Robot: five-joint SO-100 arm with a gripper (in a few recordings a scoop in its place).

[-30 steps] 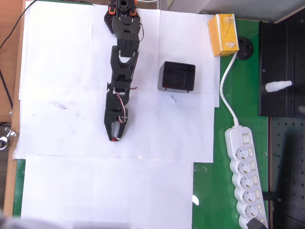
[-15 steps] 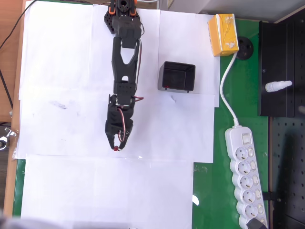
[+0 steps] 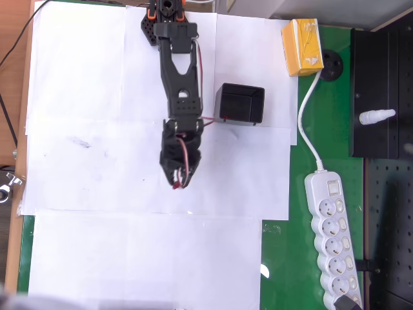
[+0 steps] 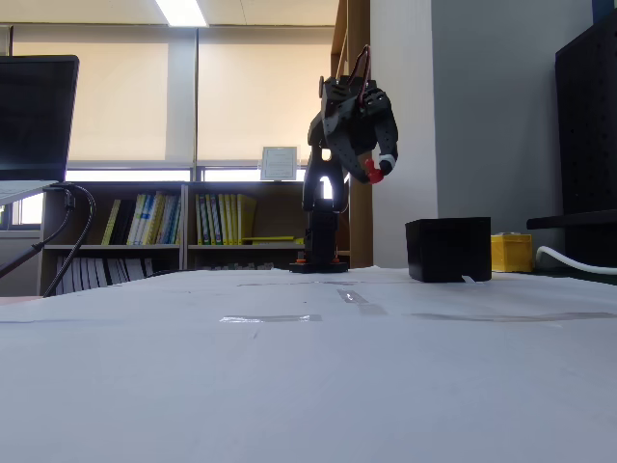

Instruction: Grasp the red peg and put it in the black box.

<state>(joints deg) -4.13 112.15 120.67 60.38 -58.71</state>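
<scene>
Fingers [image 4: 374, 170] clamped on red peg [image 4: 370, 171], raised well above counter [image 4: 289, 367]; swing over black box [image 3: 239, 103], centre above opening, lower before release.

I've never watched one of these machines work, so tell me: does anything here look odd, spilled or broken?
Nothing stands out. The gripper holds the red peg in its jaws, high above the paper. The black box sits upright and undamaged on the white sheets, only faintly smudged.
</scene>
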